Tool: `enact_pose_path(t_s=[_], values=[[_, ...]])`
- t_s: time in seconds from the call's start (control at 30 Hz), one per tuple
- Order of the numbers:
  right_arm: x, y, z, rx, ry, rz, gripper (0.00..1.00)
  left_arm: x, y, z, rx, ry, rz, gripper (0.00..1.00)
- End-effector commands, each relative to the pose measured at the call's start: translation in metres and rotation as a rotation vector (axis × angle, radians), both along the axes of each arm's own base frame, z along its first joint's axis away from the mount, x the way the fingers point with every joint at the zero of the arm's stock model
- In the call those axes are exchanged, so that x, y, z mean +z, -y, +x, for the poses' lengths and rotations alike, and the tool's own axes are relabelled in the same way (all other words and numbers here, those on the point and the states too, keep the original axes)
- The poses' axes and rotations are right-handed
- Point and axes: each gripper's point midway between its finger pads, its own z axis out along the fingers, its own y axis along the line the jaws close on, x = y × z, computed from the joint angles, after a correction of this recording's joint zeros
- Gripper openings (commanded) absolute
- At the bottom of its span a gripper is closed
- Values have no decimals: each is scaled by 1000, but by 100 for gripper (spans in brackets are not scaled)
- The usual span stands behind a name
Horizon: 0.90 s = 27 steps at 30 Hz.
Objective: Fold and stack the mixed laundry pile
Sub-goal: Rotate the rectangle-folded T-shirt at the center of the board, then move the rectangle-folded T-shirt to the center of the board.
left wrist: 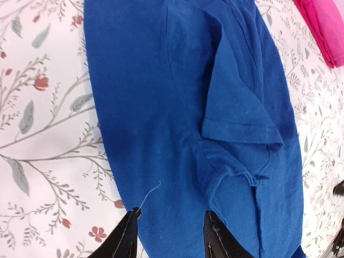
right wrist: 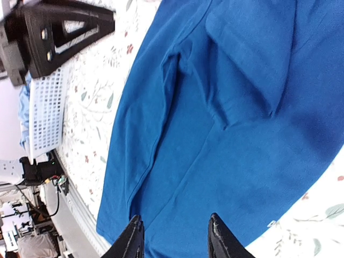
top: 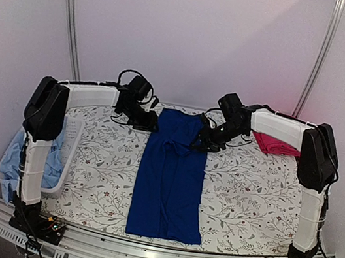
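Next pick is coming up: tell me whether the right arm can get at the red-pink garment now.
Probably yes: the red-pink garment lies uncovered on the table near the right gripper, whose open jaws hold nothing.

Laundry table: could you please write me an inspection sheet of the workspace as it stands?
Surface: floral table cover, lying flat.
Job's things: royal-blue shirt spread lengthwise mid-table, a sleeve folded onto it; red-pink garment at the far right; light-blue garment in the basket.
Clutter: white perforated basket at the left edge.
Tools: left tool and right tool open over the shirt's far end, holding nothing.
Cables: black loops at the left wrist.
Surroundings: white walls, two metal poles.
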Motion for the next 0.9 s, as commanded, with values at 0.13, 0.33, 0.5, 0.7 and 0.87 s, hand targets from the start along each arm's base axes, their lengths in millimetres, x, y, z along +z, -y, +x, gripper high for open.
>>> enact_pose_path(t_s=[0.13, 0.33, 0.5, 0.7, 0.87], values=[[-68, -7, 37, -61, -25, -136, 36, -45, 21, -19, -31, -32, 53, 38], [-115, 22, 51, -116, -39, -270, 32, -81, 12, -17, 16, -96, 116, 35], [-129, 52, 82, -198, -43, -295, 31, -99, 7, -3, 49, -115, 144, 33], [-139, 63, 117, -238, -24, -279, 30, -107, 3, 38, 100, -103, 109, 33], [-137, 64, 138, -256, -17, -225, 32, -96, 5, 72, 109, -64, 64, 35]])
